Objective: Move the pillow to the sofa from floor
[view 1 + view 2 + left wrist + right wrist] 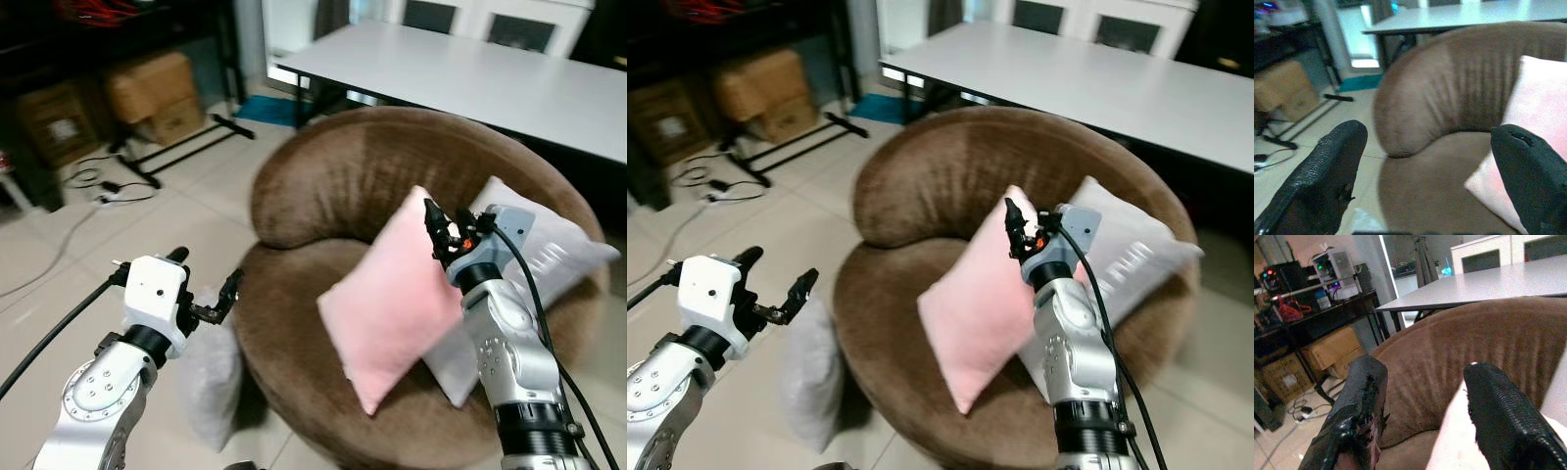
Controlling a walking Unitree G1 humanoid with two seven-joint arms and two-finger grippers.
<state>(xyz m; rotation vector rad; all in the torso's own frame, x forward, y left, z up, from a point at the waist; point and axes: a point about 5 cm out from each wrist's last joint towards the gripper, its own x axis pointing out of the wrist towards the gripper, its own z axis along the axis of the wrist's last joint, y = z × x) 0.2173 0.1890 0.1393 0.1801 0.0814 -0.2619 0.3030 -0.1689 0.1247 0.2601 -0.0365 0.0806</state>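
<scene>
Pink pillow (397,299) lies on the seat of the round brown sofa (323,186), leaning on a grey pillow (549,245) behind it; I judge it placed. Right pincer (443,227) sits at its top corner, fingers spread, gripping nothing. Left pincer (206,284) hangs wide open beside the sofa's outer edge, directly above a second grey pillow (211,377) on the floor, likely next. Right wrist view alone shows the pink corner between its fingers (1503,416); the head views alone show the floor pillow clearly.
</scene>
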